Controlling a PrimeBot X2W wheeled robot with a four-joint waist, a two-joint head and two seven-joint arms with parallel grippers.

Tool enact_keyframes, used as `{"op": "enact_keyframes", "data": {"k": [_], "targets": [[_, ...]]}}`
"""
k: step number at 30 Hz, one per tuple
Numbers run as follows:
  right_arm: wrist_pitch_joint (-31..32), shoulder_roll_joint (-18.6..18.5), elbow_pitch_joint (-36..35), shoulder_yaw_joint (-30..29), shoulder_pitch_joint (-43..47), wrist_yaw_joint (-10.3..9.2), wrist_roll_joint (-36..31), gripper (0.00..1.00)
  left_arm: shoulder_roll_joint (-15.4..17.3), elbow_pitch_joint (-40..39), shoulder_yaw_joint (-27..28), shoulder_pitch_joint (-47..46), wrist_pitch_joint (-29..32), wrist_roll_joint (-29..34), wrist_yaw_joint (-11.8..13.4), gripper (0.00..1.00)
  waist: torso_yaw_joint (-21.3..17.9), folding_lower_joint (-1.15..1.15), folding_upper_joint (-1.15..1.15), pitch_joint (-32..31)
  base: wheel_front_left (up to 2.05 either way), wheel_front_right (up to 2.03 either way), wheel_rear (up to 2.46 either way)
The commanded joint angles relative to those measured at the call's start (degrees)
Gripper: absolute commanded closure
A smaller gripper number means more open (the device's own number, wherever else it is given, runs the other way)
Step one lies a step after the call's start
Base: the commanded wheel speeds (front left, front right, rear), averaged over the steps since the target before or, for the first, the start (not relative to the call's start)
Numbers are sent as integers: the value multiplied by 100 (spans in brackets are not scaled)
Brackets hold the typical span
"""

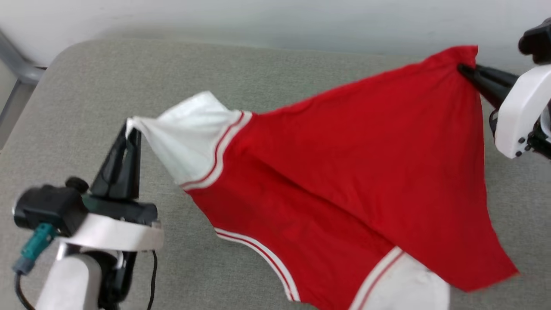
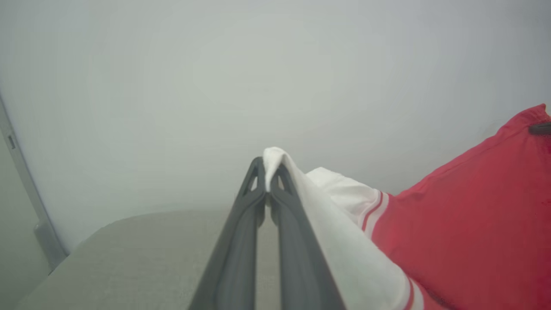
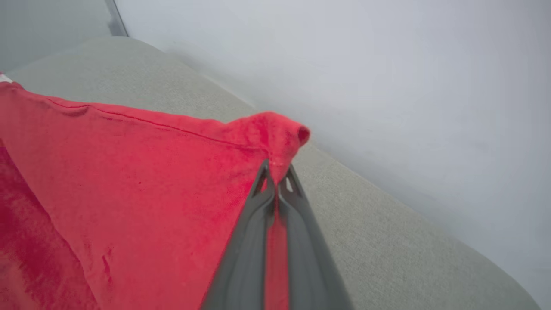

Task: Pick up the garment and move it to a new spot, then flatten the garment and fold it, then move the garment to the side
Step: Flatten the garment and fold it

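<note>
The red garment [image 1: 344,163] hangs stretched above the grey fabric surface [image 1: 258,73], its white sleeve [image 1: 189,137] clamped in the left gripper [image 1: 131,129], a red corner pinched by the right gripper [image 1: 462,69].

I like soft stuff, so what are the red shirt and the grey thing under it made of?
The garment looks like soft, matte knit cloth: it sags and bunches between the left gripper and right gripper. The grey cushion seems woven upholstery fabric, going by its fine speckled weave.
</note>
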Motion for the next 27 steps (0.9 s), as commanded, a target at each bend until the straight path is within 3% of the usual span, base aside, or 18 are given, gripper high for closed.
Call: {"op": "enact_keyframes", "data": {"k": [1,10,16,27], "targets": [[-167,58,-82,-154,67,-7,-62,100,76,-115,44,-207,58,-38,-24,100,-105,0,0,-75,0,0,0],[-536,226,-515,-1103,-23,-7,-306,100,462,-531,91,-1651,455,-58,-169,100,-323,0,0,9,0,0,0],[-425,371,-859,-1782,-193,-7,-528,100,697,-609,54,-2739,739,-151,-264,100,-405,0,0,279,0,0,0],[-334,853,-1130,-2582,-1301,-7,-1219,100,951,-2,-219,-5058,1010,-339,-379,100,-484,0,0,1218,0,0,0]]}}
